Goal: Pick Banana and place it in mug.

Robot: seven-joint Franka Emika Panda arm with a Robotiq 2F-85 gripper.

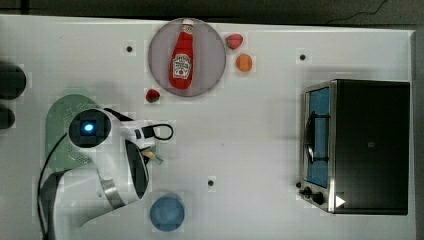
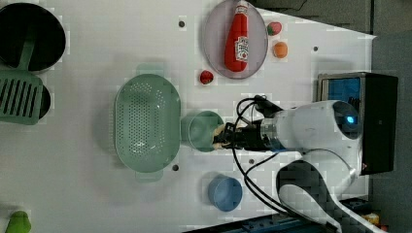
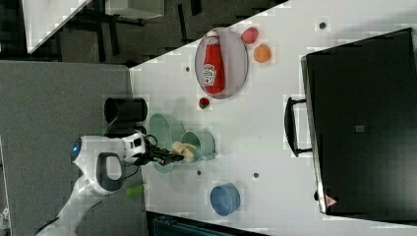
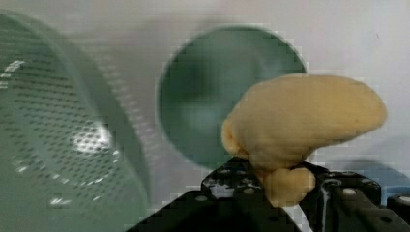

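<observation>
The pale yellow banana (image 4: 304, 121) is pinched at its lower end between my black fingers (image 4: 227, 186), and my gripper (image 4: 285, 191) is shut on it. Just beyond it lies the round teal-green mug (image 4: 212, 96) with its opening bare. In the left view the gripper (image 2: 227, 138) holds the banana (image 2: 220, 134) at the right rim of the mug (image 2: 200, 131). In the right view the banana (image 3: 184, 150) hangs over the mug (image 3: 200, 144), slightly above its opening. In the top view my arm hides the mug.
The pale-green perforated colander (image 2: 145, 121) stands right against the mug. A blue cup (image 2: 226, 192) sits nearby. A ketchup bottle (image 2: 237, 41) lies on the purple plate (image 2: 214, 29), with a strawberry (image 2: 206, 76) and an orange (image 2: 280, 49) around it. A toaster oven (image 1: 370, 145) stands apart.
</observation>
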